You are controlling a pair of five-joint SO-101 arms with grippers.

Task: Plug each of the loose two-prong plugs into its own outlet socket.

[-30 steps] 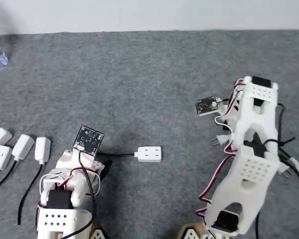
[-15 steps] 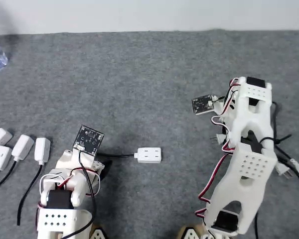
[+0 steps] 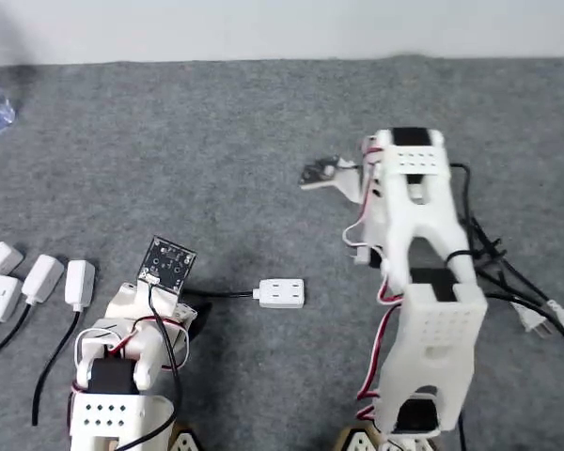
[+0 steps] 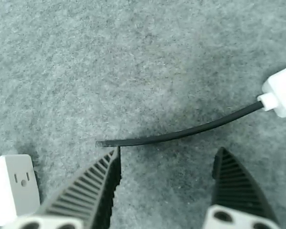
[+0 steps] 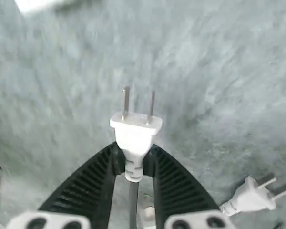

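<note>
The right claw (image 5: pixel 133 161) is clenching a white two-prong plug (image 5: pixel 135 130), prongs jutting past its fingertips, while the released left claw (image 4: pixel 166 164) is hovering just behind a black cord (image 4: pixel 181 135).

- The high view looks steeply down from a fixed point above the worktop (image 3: pixel 216 122), taking in both arms.
- The left wrist view faces down past the left tool (image 4: pixel 169 153), close over the worktop, sharing the outlet socket (image 4: pixel 282 93) with the high view.
- The right wrist view looks along the right tool (image 5: pixel 133 149) and its clamped plug (image 5: pixel 135 129), close up.
</note>
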